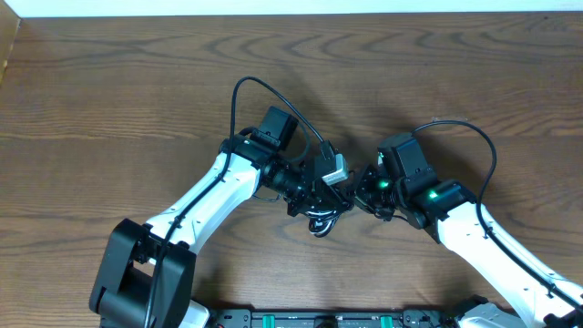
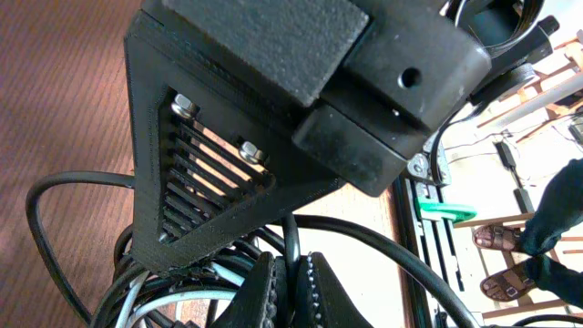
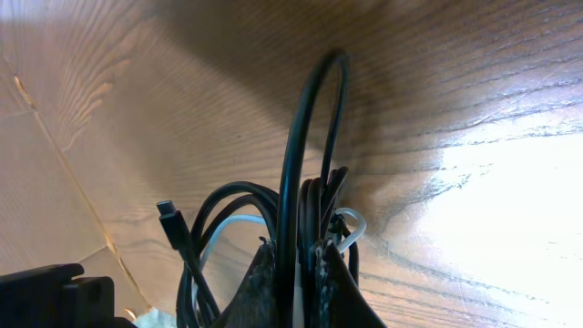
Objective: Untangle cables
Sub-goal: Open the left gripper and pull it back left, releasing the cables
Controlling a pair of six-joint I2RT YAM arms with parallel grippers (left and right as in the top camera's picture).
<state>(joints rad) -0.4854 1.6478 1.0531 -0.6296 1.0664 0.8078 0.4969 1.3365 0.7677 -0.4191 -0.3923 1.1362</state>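
The cables (image 1: 323, 221) hang in a small messy bunch above the wooden table (image 1: 109, 82), and both arms meet at that bunch. The left gripper (image 1: 319, 202) comes at the bunch from the left. The right gripper (image 1: 363, 199) comes at it from the right.

From the left wrist, the left gripper (image 2: 293, 287) is squeezed tight on a black cable (image 2: 383, 248). That cable runs up between the two fingers (image 2: 264, 296). A white cable (image 2: 178, 296) loops just left of them. A big black robot part (image 2: 301, 82) hangs close above.

From the right wrist, the right gripper (image 3: 296, 292) is pinched tight on the black cable (image 3: 293, 164). One loop stands up tall above the fingers (image 3: 260, 292). The white cable (image 3: 344, 228) curls just beside the black loops. A small black plug (image 3: 169, 217) pokes out to the left of the bunch.
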